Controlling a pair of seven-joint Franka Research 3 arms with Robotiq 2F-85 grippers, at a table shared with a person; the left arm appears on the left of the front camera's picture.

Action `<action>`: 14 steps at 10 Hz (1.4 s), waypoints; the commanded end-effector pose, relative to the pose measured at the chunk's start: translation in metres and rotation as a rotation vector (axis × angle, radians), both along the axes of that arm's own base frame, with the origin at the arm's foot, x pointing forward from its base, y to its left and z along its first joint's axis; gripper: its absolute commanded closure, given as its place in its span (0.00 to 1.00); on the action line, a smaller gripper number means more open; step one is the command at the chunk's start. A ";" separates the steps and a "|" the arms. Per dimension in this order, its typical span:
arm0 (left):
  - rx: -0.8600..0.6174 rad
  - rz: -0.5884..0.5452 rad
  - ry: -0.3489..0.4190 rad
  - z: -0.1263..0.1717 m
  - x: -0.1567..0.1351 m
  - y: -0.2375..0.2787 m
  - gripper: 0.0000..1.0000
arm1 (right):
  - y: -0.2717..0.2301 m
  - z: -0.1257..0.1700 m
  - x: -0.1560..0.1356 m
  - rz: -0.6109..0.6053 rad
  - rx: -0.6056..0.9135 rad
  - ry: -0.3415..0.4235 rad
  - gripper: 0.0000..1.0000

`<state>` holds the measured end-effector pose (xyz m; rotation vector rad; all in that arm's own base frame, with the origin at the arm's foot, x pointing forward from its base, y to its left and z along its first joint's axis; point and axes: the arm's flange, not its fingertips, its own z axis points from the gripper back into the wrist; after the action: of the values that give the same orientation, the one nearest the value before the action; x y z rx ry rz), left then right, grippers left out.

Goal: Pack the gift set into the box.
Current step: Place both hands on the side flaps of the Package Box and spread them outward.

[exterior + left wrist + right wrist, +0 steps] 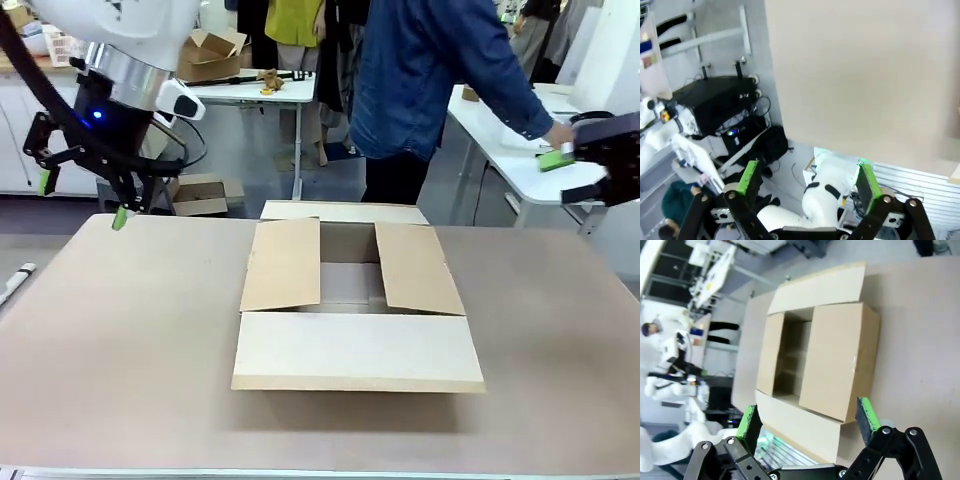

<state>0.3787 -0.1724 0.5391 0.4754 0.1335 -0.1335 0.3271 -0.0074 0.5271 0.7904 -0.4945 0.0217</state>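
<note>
Front view: box (pixel 355 350) interior half masked by infolded flaps, person (pixel 430 80) behind; right gripper (pixel 570 178) edge-cropped, left gripper (pixel 82 200) aloft, both spread apart, empty.

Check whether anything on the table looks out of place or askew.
On the box, both side flaps fold inward over the opening, leaving just a narrow gap, while the near flap lies flat outward. That could hinder packing. Nothing looks spilled or damaged.

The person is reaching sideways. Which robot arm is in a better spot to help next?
Probably the right. The right gripper is open beside the person's hand at the side table, and its wrist view takes in the open box. The left gripper hangs open at the table's far left corner.
</note>
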 end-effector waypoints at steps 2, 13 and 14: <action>-0.020 -0.058 -0.039 0.001 -0.003 0.013 0.00 | 0.004 0.005 0.001 0.013 -0.051 -0.033 0.00; -2.230 -0.353 0.063 0.011 -0.021 0.073 0.00 | 0.004 0.005 0.001 0.013 -0.051 -0.033 0.00; -2.371 -0.285 0.047 -0.008 -0.021 0.075 0.00 | 0.004 0.005 0.001 0.013 -0.051 -0.033 0.00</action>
<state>0.3616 -0.0917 0.5609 -0.6571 -0.2041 -0.3931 0.3257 -0.0007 0.5304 0.7263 -0.5055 0.0340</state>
